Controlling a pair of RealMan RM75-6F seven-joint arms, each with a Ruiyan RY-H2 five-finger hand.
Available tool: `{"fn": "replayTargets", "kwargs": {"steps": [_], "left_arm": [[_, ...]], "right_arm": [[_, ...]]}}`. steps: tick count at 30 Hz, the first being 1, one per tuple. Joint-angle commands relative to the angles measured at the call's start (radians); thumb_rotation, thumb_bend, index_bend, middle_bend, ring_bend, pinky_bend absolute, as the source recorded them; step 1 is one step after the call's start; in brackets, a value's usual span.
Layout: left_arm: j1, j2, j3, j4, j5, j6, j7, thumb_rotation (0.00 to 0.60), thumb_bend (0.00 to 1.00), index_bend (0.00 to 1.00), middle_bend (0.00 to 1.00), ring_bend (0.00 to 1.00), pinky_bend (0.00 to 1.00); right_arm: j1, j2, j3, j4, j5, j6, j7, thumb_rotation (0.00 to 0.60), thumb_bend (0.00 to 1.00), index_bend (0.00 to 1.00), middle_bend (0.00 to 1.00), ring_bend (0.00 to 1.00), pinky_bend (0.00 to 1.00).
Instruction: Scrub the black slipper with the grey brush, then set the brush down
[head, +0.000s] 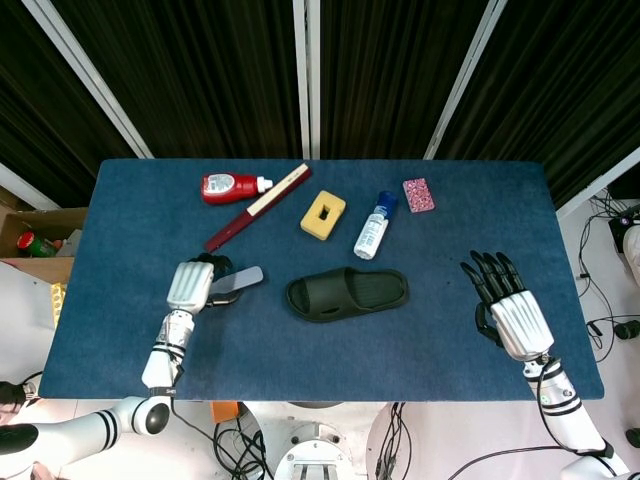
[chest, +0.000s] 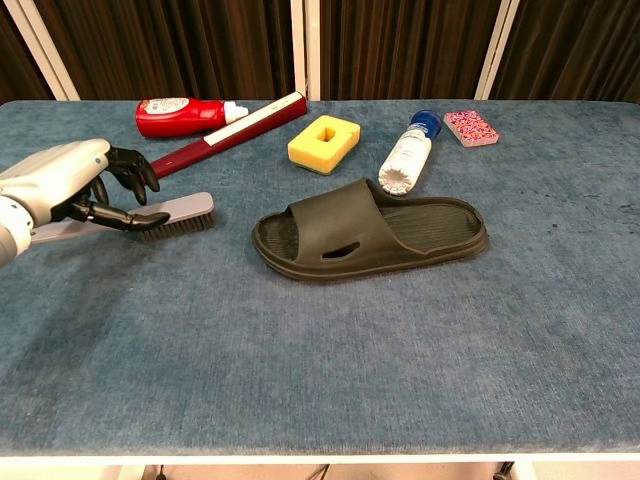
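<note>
Currently the left robot hand (chest: 60, 190) is closing around the handle of one grey brush (chest: 172, 213), bristles lying on the tabletop (chest: 330, 370). Just to its right, one black slipper (chest: 370, 233) is sitting untouched. Beyond it, one yellow sponge (chest: 323, 142) and two bottles are lying. The right robot hand (head: 505, 305) is resting released, fingers spread, holding nothing.

Black slipper (chest: 372, 236): sole down, mid-counter (chest: 320, 360), toe pointing left.
Grey brush (chest: 178, 213): left of slipper, apart, bristles down, handle not yet gripped.
</note>
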Motion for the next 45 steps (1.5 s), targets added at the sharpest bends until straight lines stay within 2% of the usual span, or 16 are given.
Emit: {"fn": "replayTargets", "kwargs": {"steps": [1,9,14,21,26,31,35,43,45], "left_arm": [[0.001,-0.002,0.002,0.001,0.002,0.003,0.003,0.322,0.2,0.38,0.44,0.31,0.45],[-0.001,-0.02,0.007,0.035,-0.012,-0.008,0.026,0.32,0.21,0.38,0.44,0.31,0.45],[-0.002,-0.032,0.004,0.051,-0.015,-0.009,0.024,0.369,0.22,0.38,0.44,0.31,0.45],[-0.005,-0.035,0.001,0.058,-0.013,-0.015,0.015,0.378,0.25,0.4,0.45,0.32,0.46],[-0.005,-0.036,0.0,0.063,-0.016,-0.017,0.016,0.421,0.26,0.41,0.46,0.33,0.47],[-0.004,-0.037,0.0,0.067,-0.015,-0.016,0.012,0.434,0.27,0.43,0.47,0.34,0.48],[-0.003,-0.039,-0.002,0.07,-0.007,-0.011,-0.006,0.463,0.27,0.44,0.49,0.35,0.49],[-0.004,-0.02,0.0,0.052,0.007,-0.03,-0.066,0.468,0.28,0.47,0.51,0.36,0.5],[-0.004,-0.021,0.0,0.055,0.017,-0.022,-0.078,0.492,0.29,0.49,0.52,0.37,0.51]], "right_arm": [[0.001,0.001,0.001,-0.001,0.001,-0.003,0.0,0.568,0.78,0.0,0.0,0.0,0.0],[0.003,0.001,0.0,0.0,0.013,-0.024,0.0,0.568,0.78,0.0,0.0,0.0,0.0],[0.004,0.0,0.001,0.004,0.014,-0.025,0.003,0.568,0.78,0.0,0.0,0.0,0.0],[0.004,-0.001,0.003,0.006,0.019,-0.03,0.005,0.567,0.78,0.0,0.0,0.0,0.0],[0.005,-0.003,0.004,0.01,0.021,-0.033,0.007,0.57,0.78,0.0,0.0,0.0,0.0],[0.005,-0.002,0.004,0.009,0.022,-0.033,0.007,0.569,0.78,0.0,0.0,0.0,0.0],[0.004,-0.002,0.004,0.01,0.024,-0.035,0.008,0.57,0.78,0.0,0.0,0.0,0.0],[0.005,-0.004,0.004,0.01,0.026,-0.038,0.008,0.571,0.78,0.0,0.0,0.0,0.0],[0.005,-0.004,0.004,0.011,0.026,-0.039,0.008,0.571,0.78,0.0,0.0,0.0,0.0]]}}
